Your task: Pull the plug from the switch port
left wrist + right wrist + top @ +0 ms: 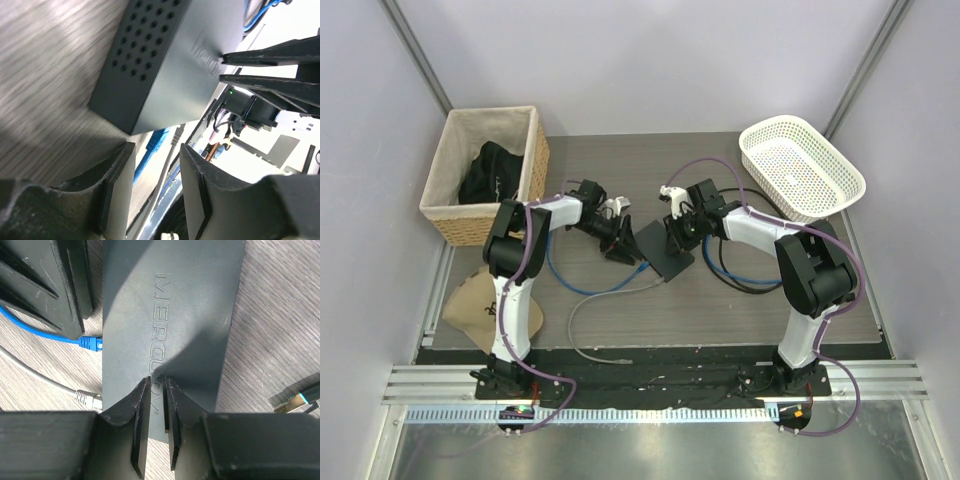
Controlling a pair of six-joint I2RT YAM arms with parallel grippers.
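Wood table (720, 310) | left hand (156, 150) – parted, holding nothing | right hand (157, 382) – narrow, on switch (200, 315)

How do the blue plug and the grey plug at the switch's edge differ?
The blue plug is bright blue on a thin blue cable; the grey plug is pale, on a grey cable. The blue plug sits right beside the fingers of the left gripper; the grey plug lies further along the edge, away from them. Both meet the same long edge of the switch, side by side.
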